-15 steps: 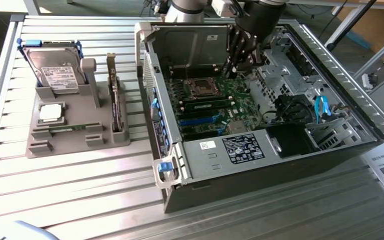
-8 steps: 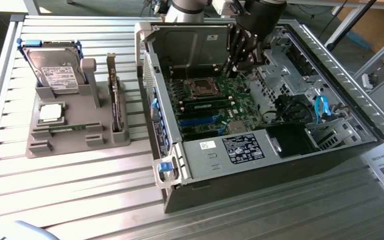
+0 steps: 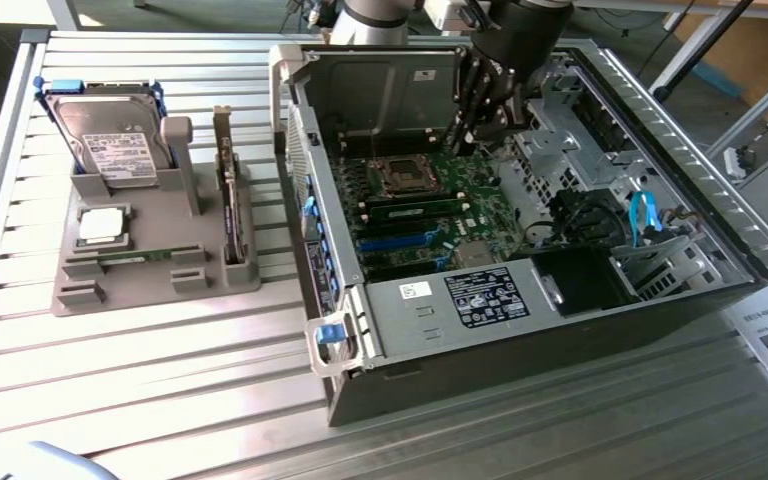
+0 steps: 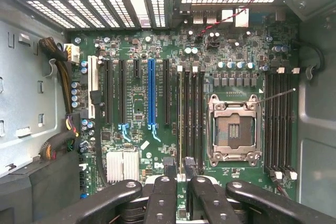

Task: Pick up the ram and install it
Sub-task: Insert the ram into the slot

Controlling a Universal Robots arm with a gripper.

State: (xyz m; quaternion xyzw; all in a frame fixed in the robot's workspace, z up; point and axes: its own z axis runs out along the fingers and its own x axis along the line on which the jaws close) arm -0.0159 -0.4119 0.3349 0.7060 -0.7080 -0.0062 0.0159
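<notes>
You have a slatted metal table (image 3: 157, 380) carrying an open tower case (image 3: 491, 385) with its motherboard (image 3: 471, 170) facing up. Take the empty processor socket (image 3: 404, 177) as your reference.

Grey parts holder (image 3: 131, 285): on the table outside the case, well apart from the socket, toward the exterior view's left.

Gripper (image 3: 488, 128): hangs inside the case above the board, near the socket. In the wrist view the gripper (image 4: 179, 167) has its fingers parted, with one end of the ram between them and the board visible through the gap.

Hard drive (image 3: 104, 140): propped in the holder at its far end from the socket.

Expansion card (image 3: 231, 200): on edge along the holder's side nearest the socket.

Ram (image 3: 411, 210): green stick standing in a memory slot just beside the socket, between it and the blue expansion slot (image 3: 391, 242). In the wrist view the ram (image 4: 180, 124) reads edge-on as a thin pale line. The fingertips straddle one end of it; you cannot tell whether they touch.

Processor chip (image 3: 101, 225): flat in the holder, just beside the drive.

Thin greenish strip (image 3: 135, 255): in the holder beside the chip, too small to identify.
</notes>
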